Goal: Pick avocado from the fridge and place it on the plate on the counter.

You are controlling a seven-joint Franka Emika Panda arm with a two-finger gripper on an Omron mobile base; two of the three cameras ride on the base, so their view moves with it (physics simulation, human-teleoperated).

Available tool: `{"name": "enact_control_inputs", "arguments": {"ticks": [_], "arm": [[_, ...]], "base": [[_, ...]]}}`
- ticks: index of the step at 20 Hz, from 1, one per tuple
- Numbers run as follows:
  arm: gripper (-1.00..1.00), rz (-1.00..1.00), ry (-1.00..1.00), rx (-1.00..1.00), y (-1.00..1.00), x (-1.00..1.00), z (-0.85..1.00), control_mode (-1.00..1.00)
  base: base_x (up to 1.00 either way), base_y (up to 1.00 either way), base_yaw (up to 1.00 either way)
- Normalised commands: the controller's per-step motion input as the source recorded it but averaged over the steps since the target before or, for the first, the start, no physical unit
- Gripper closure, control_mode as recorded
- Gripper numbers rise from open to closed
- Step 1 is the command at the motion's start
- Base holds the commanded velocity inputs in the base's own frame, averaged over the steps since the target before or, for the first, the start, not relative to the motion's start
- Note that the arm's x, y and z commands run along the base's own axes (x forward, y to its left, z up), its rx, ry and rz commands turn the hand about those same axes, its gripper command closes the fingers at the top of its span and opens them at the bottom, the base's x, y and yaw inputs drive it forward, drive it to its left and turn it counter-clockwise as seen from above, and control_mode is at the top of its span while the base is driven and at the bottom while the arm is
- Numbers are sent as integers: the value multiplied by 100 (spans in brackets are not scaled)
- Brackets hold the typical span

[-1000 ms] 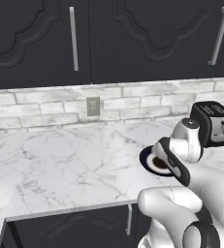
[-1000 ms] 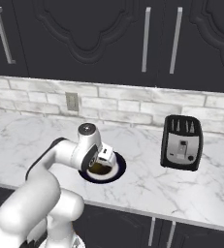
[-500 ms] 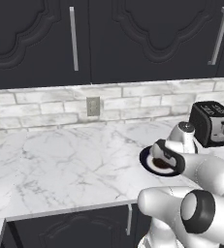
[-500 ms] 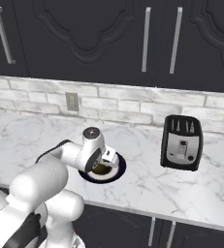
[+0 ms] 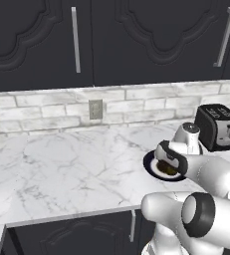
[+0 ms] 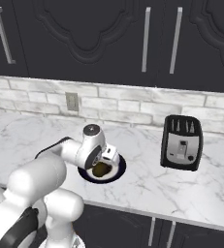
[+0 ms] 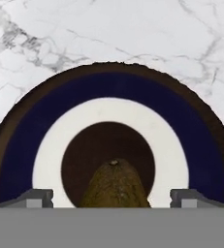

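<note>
The avocado, a dark olive-brown lump, lies on the dark centre of the plate, between my two fingertips. Both tips stand well clear of its sides, so my gripper is open. From the base, the gripper hangs low over the navy-rimmed plate on the white marble counter, with the avocado just under it. In the left base view the hand covers much of the plate. The fridge is out of view.
A black-and-silver toaster stands on the counter right of the plate, also seen as the toaster. Dark upper cabinets with silver handles hang above a brick backsplash with an outlet. Bare marble stretches to the left.
The hand has come down and forward onto the plate over the last second, and the arm's elbow has swung higher in the base cameras' views. Plate and toaster have not moved.
</note>
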Motion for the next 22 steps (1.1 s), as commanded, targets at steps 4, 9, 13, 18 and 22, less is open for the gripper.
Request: {"name": "enact_control_inputs", "arguments": {"ticks": [4, 9, 13, 18, 22], "arm": [[-100, 0, -4, -14, 0, -20, 51, -100], [-100, -4, 0, -2, -1, -96, 46, -100], [-100, -6, 0, 0, -4, -100, 65, -100], [-100, -3, -6, -1, 35, -96, 60, -100], [-100, 0, -10, 0, 35, -88, 54, -100]], "base": [[0, 0, 0], [0, 0, 0], [0, 0, 0], [0, 0, 0], [0, 0, 0]]}}
